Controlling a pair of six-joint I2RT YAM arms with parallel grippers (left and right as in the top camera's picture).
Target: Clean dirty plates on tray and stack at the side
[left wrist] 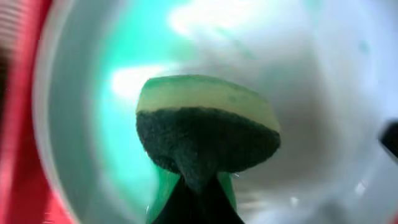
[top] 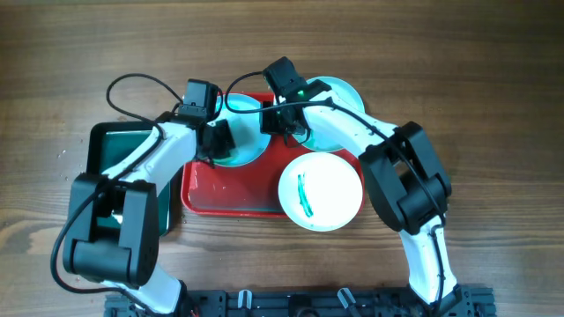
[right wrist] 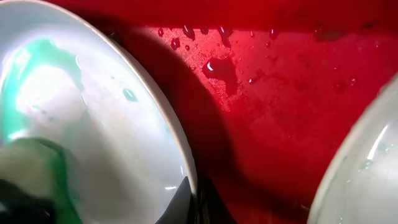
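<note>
A pale turquoise plate (top: 249,148) sits at the back left of the red tray (top: 229,195). My left gripper (top: 218,139) is shut on a yellow and dark green sponge (left wrist: 208,124), which presses on this plate's wet, teal-smeared face (left wrist: 93,124). My right gripper (top: 284,119) is shut on the same plate's right rim (right wrist: 186,162), one finger on each side (right wrist: 194,202). A second plate (top: 322,189) with a green smear lies over the tray's front right corner. A third plate (top: 345,91) lies behind my right arm, over the tray's back right corner.
A black tub (top: 123,145) with teal liquid stands left of the tray, under my left arm. The tray floor (right wrist: 280,93) is wet with drops. The third plate's edge (right wrist: 367,168) is close on the right of my right gripper. Bare wood surrounds the tray.
</note>
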